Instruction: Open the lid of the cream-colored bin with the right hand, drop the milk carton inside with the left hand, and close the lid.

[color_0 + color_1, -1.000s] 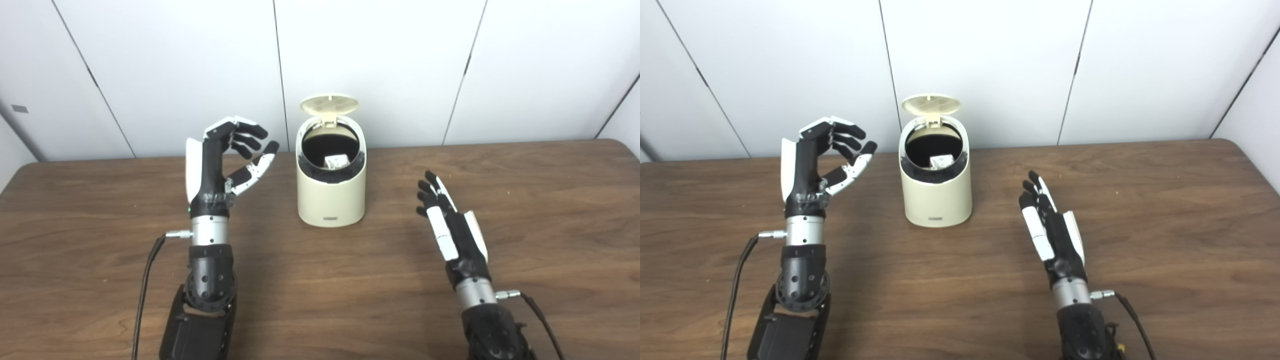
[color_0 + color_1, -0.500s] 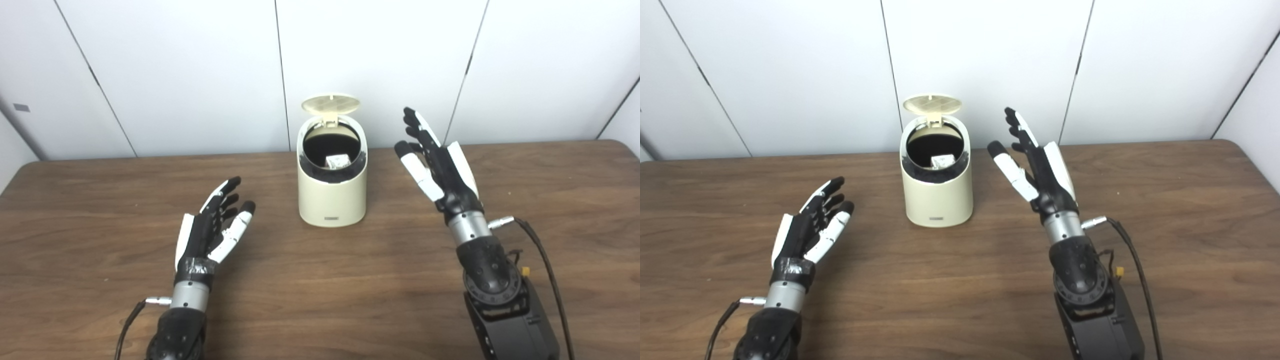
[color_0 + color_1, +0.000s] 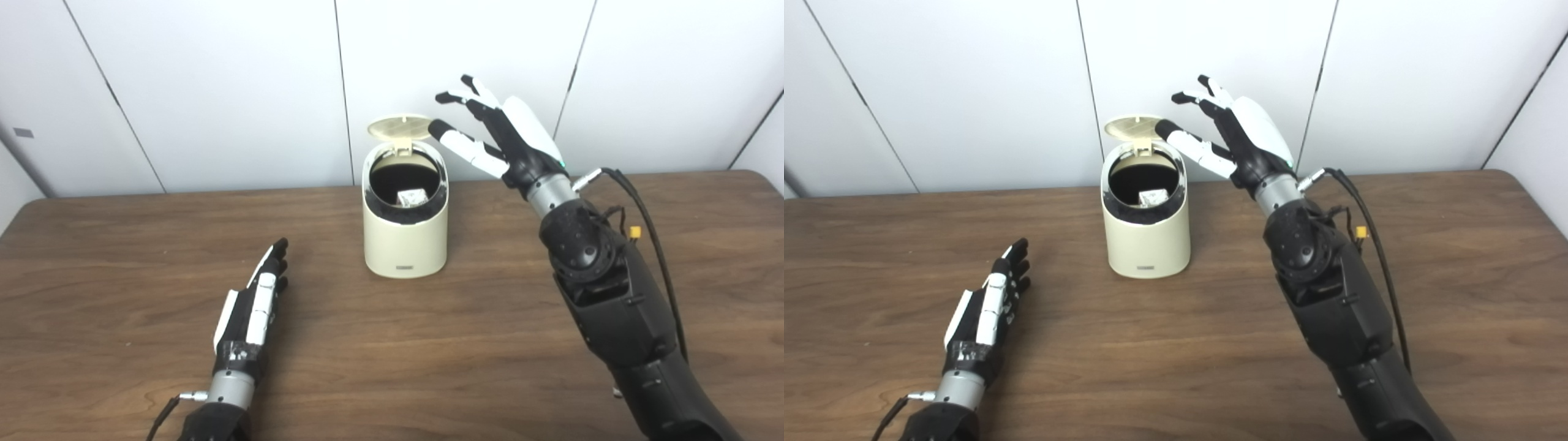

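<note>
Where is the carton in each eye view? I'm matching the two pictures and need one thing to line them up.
Left eye view: the carton lies inside the open bin, just right of picture centre.
Right eye view: the carton lies in the same bin, left of picture centre.
Shared landmark: the raised lid, with the right hand beside it.

I see the cream-colored bin standing upright toward 12 o'clock, its lid tipped open. The milk carton lies inside.
</note>
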Robot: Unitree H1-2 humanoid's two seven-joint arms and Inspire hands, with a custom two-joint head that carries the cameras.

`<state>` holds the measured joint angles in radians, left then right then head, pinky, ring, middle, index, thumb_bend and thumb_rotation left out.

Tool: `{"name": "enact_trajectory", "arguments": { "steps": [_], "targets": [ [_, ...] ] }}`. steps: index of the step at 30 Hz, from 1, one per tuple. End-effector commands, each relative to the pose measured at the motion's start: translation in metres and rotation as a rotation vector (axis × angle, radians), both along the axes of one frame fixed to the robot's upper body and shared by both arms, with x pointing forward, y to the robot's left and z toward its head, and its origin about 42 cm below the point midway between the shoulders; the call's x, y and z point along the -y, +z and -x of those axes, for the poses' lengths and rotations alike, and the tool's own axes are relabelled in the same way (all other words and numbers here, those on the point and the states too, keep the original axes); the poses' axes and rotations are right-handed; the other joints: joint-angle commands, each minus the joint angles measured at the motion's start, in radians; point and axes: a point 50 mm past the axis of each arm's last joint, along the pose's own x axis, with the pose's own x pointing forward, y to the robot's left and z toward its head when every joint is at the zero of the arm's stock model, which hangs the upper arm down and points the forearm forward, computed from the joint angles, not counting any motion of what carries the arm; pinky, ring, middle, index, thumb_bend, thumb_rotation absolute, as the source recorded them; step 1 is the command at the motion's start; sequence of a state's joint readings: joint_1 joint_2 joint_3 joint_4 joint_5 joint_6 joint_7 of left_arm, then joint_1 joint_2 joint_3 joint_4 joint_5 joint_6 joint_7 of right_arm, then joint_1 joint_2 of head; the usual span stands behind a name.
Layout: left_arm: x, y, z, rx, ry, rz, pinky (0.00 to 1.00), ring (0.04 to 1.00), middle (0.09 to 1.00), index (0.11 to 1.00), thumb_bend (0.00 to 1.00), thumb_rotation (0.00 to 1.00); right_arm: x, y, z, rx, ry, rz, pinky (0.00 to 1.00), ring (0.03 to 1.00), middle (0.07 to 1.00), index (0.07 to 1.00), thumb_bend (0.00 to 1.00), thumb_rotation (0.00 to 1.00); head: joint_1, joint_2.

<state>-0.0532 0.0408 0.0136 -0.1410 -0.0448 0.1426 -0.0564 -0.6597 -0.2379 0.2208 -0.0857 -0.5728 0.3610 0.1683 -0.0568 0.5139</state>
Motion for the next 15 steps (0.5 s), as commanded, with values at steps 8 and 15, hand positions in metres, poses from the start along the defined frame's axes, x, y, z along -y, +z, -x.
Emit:
{"name": "enact_trajectory", "arguments": {
  "steps": [8,15],
  "targets": [
    [0.007,0.018,-0.008,0.087,0.019,-0.013,1.00,1.000,1.000,1.000,0.61,1.00,-0.011,0.022,-0.017,0.078,0.034,0.153,0.90,1.000,0.987,0.799,0.58,1.00,0.009,0.002],
    [0.008,0.018,-0.010,0.080,0.004,-0.021,1.00,1.000,1.000,1.000,0.59,1.00,-0.018,0.015,-0.013,0.110,0.033,0.239,0.97,1.000,0.997,0.777,0.59,1.00,0.002,-0.001]
  ]
}}
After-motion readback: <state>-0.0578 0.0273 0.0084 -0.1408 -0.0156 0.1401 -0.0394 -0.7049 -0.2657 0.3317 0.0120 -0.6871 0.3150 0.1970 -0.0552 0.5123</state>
